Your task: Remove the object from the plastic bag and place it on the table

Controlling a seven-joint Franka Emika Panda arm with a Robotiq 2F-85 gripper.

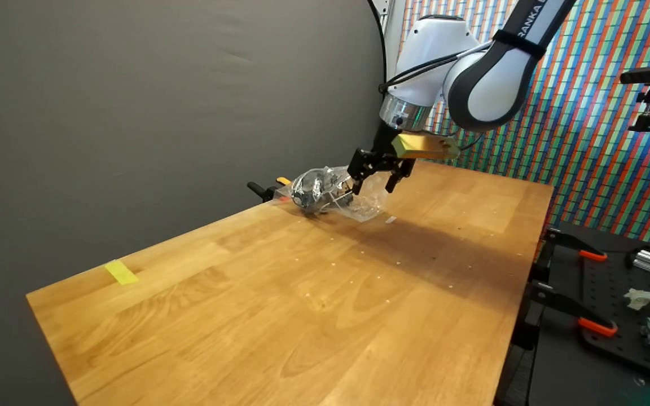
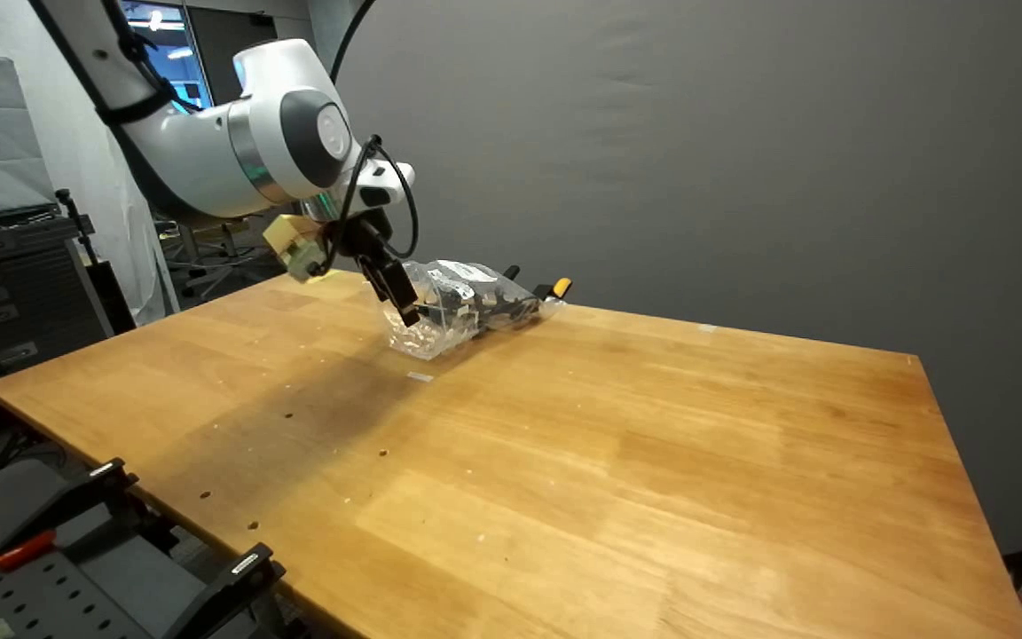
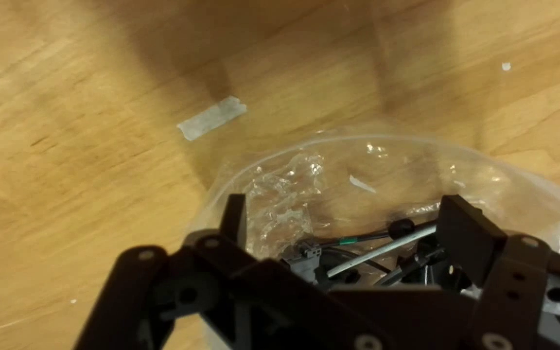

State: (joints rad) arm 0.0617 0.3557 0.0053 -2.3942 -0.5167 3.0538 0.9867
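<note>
**Taking out not yet done**

In an exterior view, we find the bag (image 1: 333, 189) lying near the back edge of the surface (image 1: 235, 316), its dark contents showing through the film. As we judge it, the task is at the reaching stage: the gripper (image 1: 374, 189) is over one end of the bag, its fingers spread well apart, and we see nothing in its hold. Lifting out and setting down both remain. The film looks thin, crinkled and glossy; the surface is smooth, light-brown wood in joined strips. Yellow tape (image 1: 121, 272) lies flat on it, well apart from the bag.

In an exterior view, we see the fingers nearly edge-on against the bag's end, so we cannot judge their gap from there, nor whether they touch the film. White patches (image 2: 465, 271) mark the bag's top. Just beyond is a clamp (image 2: 557, 288) with a rounded yellow tip.

In the wrist view, the wide gap between the fingertips (image 3: 462, 233) is plain. The cable (image 3: 374, 236) lies within the bag's curved rim, slim and black with a green band, beside a straight pale sleeve (image 3: 382, 250) and a boxy grey plug (image 3: 309, 250). Whether the fingertips are inside the bag or above it, we cannot tell. A ragged white strip (image 3: 212, 118) lies on the wood, near the rim.
</note>
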